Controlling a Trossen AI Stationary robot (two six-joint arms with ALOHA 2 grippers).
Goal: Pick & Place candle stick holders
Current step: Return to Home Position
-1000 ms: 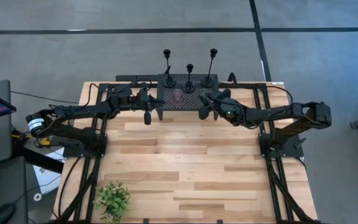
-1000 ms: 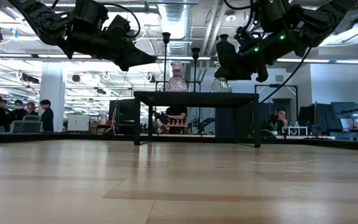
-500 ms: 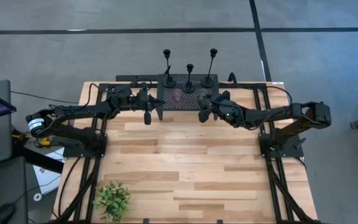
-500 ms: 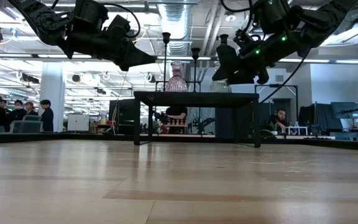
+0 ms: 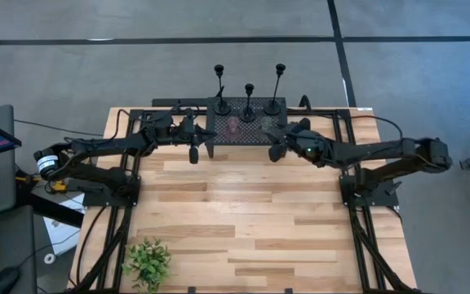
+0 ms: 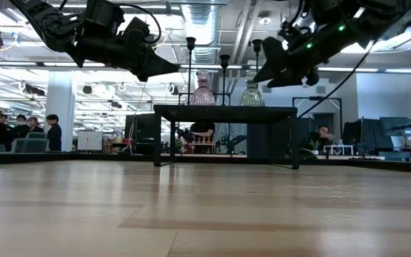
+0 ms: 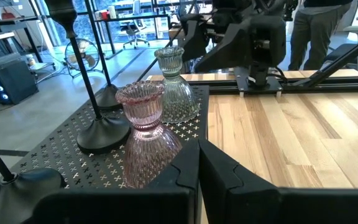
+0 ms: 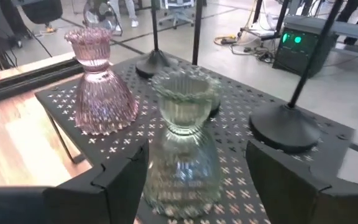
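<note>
Three slim black candlesticks (image 5: pixel 248 98) stand on their round bases along the far edge of a black perforated stand (image 5: pixel 239 135). They also show in the low view (image 6: pixel 224 71). A pink glass holder (image 8: pixel 98 87) and a clear glass holder (image 8: pixel 185 118) stand on the stand in front of them. My right gripper (image 8: pixel 191 180) is open, with one finger on either side of the clear glass holder and a gap to each. It also shows in the high view (image 5: pixel 276 140). My left gripper (image 7: pixel 197 168) is shut and empty, hovering at the stand's left near corner (image 5: pixel 192 151).
A small leafy green plant (image 5: pixel 147 261) stands at the table's near left corner. The wooden tabletop (image 5: pixel 243 220) stretches in front of the stand. People and desks show in the room beyond (image 6: pixel 20 132).
My right gripper has risen a little and drawn back toward the table's right edge. In the low view it no longer covers the clear glass holder. The left arm and the things on the stand have stayed where they were.
</note>
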